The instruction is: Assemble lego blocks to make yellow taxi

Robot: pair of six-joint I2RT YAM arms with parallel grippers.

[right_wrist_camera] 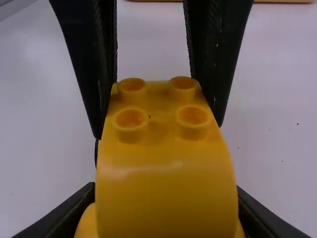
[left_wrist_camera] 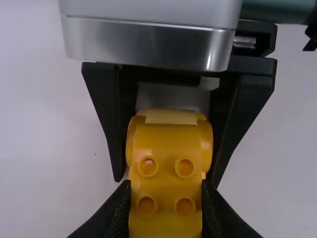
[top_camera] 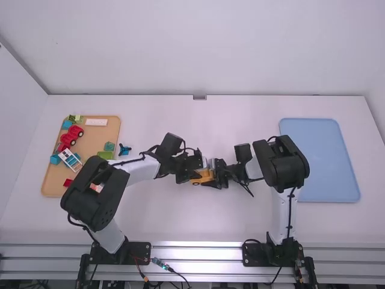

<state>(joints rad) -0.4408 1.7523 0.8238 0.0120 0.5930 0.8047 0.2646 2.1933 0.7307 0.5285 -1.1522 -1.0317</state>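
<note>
In the high view, the yellow block is held at the middle of the table, between the left gripper and the right gripper; in the left wrist view, its studded end is clamped by left fingers, parted by its width; in the right wrist view, its rounded end is likewise clamped by right fingers.

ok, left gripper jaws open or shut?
Shut on the yellow block: the left gripper has one jaw pressed to each side of it, no gap visible.
</note>
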